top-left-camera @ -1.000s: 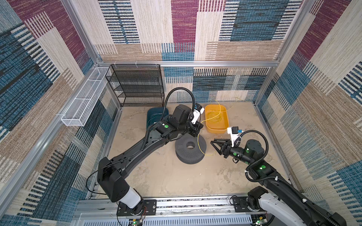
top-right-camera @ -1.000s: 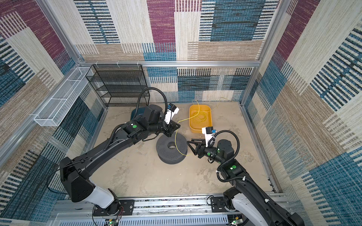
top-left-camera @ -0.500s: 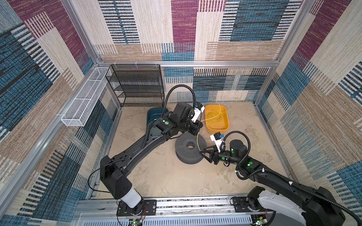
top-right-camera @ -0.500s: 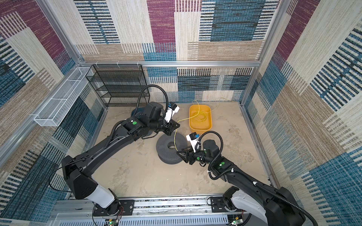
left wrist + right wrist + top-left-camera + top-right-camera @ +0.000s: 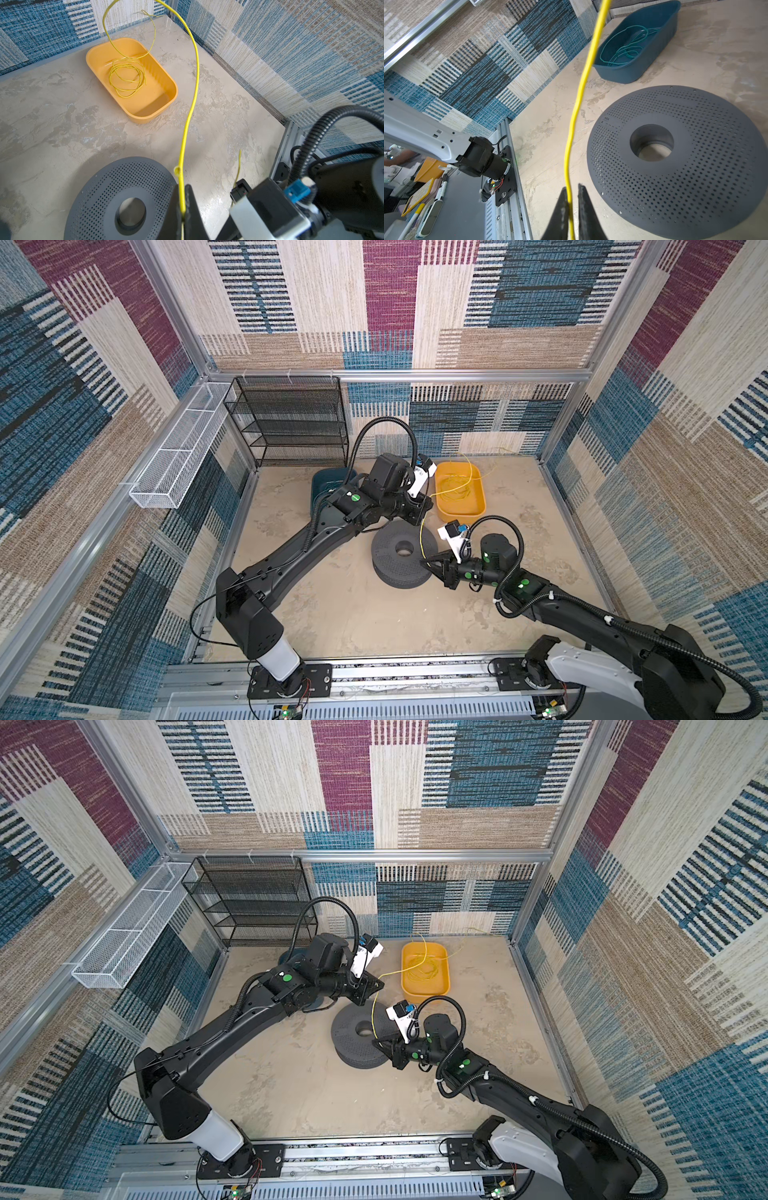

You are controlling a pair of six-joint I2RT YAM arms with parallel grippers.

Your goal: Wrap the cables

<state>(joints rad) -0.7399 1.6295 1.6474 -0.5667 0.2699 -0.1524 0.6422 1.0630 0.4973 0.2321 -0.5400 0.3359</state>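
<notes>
At centre frame, left gripper [image 5: 182, 199] and right gripper [image 5: 571, 197] each pinch the yellow cable [image 5: 420, 535]; judged light, springy, best held short

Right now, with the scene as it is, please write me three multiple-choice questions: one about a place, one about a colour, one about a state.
1. Where do the coiled loops of yellow cable lie?
A. spread on the floor
B. in the yellow tray
C. hung on the wall

2. What colour is the cable inside the dark blue tray?
A. red
B. white
C. green

3. In what state are the right fingers?
A. wide open
B. shut on the yellow cable
C. shut on nothing

Answers:
1 B: the left wrist view shows the coil resting on the bottom of the yellow tray.
2 C: the right wrist view shows a green cable curled in that tray.
3 B: a yellow strand runs up from between the two nearly touching fingers.
</notes>
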